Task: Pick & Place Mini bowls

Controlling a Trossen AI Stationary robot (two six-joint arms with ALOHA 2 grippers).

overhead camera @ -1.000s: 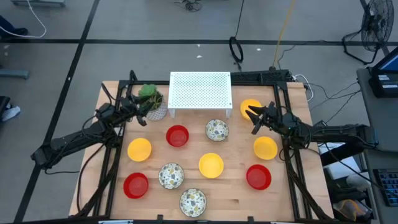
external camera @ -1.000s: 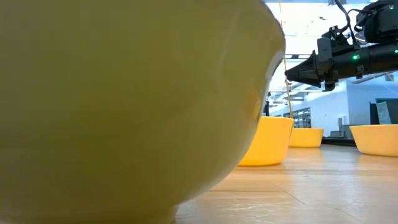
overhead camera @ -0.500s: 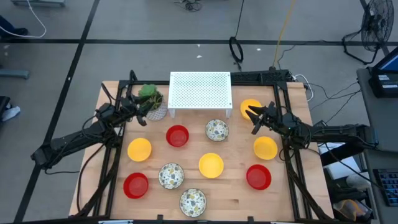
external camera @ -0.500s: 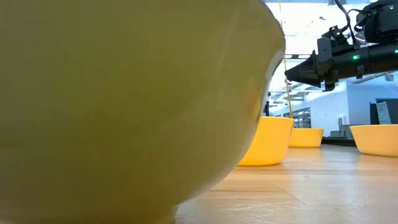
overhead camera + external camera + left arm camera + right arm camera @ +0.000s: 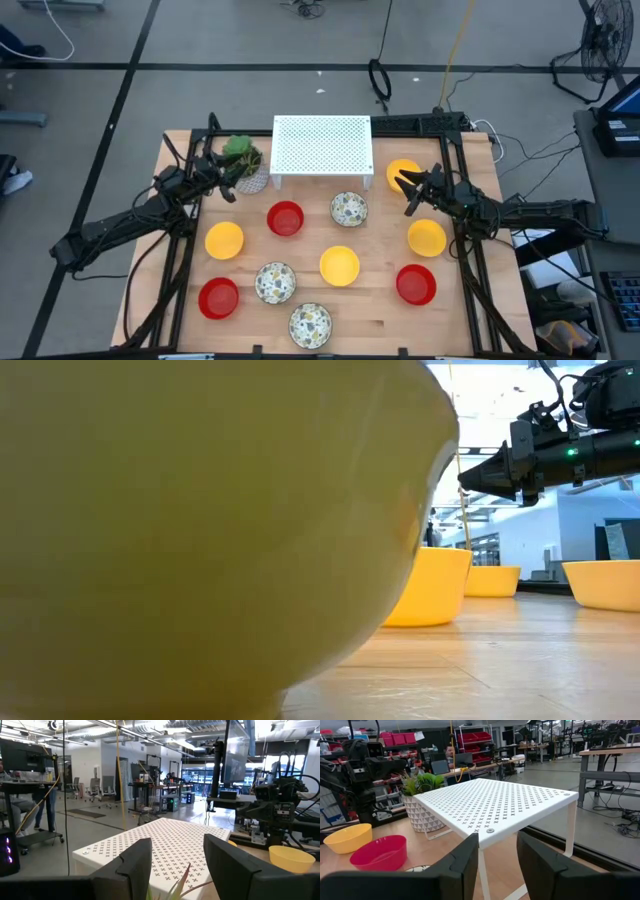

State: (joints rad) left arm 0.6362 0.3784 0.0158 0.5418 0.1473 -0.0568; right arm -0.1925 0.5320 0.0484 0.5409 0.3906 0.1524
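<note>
Several mini bowls rest upright on their bases on the wooden table: yellow ones (image 5: 404, 174) (image 5: 427, 237) (image 5: 339, 265) (image 5: 224, 240), red ones (image 5: 285, 218) (image 5: 416, 284) (image 5: 219, 297) and speckled ones (image 5: 348, 208) (image 5: 275, 282) (image 5: 310, 324). My left gripper (image 5: 228, 186) hangs open beside the plant, holding nothing; its wrist view looks between the fingers (image 5: 177, 865) at the rack. My right gripper (image 5: 410, 190) is open above the table, next to the far-right yellow bowl, also empty (image 5: 497, 865). It hovers well above the tabletop (image 5: 465, 478).
A white perforated rack (image 5: 322, 147) stands on its legs at the table's far middle. A green plant in a pale pot (image 5: 243, 162) stands to its left. One bowl's wall (image 5: 200, 530) fills most of the low view. Black frame rails run along both table sides.
</note>
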